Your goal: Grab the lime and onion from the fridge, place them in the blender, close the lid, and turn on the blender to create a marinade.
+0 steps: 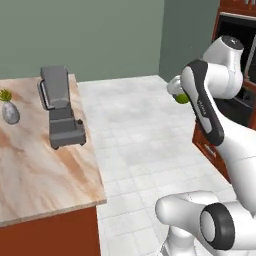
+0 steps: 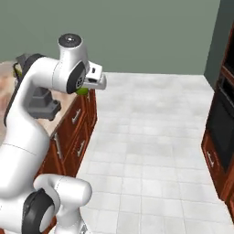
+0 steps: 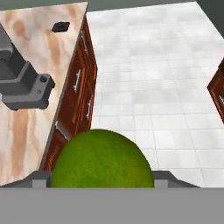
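Observation:
My gripper (image 3: 103,180) is shut on the lime (image 3: 103,159), a yellow-green ball that bulges between the two fingertips (image 3: 40,178). In the left base view the lime (image 1: 182,98) hangs in the gripper (image 1: 176,93) over the tiled floor, well to the right of the blender (image 1: 60,107). The blender stands on the marble counter (image 1: 35,175), its smoky jar upright on the boxy base. The right base view has the lime (image 2: 82,91) under the hand (image 2: 91,82), near the counter's edge. The small black lid (image 3: 60,27) lies flat on the counter beyond the blender base (image 3: 24,87).
A small grey vase with green leaves (image 1: 9,111) stands at the counter's left. Red-brown drawers (image 3: 76,94) run under the counter (image 3: 26,131). Dark built-in appliances in red-brown cabinets (image 2: 221,123) line the far side. White tiled floor (image 2: 146,137) lies between.

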You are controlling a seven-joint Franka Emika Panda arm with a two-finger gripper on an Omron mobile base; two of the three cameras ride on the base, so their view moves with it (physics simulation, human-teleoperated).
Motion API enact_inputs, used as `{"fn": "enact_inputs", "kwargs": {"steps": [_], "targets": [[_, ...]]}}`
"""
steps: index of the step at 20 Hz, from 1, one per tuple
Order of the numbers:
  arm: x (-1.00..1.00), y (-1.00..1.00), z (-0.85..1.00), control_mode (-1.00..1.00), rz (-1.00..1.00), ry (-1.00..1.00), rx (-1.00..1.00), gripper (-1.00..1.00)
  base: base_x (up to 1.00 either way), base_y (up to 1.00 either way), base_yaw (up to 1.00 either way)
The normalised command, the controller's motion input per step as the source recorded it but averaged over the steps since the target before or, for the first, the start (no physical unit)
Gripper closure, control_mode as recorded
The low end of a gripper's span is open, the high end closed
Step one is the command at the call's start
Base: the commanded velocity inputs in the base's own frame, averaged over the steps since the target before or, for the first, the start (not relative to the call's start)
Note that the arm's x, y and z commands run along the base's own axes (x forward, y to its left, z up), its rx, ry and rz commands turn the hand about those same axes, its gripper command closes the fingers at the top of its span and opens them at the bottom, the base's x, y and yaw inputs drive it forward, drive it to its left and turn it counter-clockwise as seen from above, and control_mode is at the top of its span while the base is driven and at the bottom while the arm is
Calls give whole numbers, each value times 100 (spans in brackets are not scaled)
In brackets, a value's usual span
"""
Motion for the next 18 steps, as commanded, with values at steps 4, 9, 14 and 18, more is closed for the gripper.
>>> {"fn": "enact_inputs", "kwargs": {"steps": [4,9,14,18], "targets": [[0,0,0,100,0,0,0,100,64,-35,65],[0,0,0,100,0,0,0,100,56,-49,63],[0,0,0,100,0,0,0,100,40,-70,57],[0,0,0,100,0,0,0,100,32,-83,53]]}}
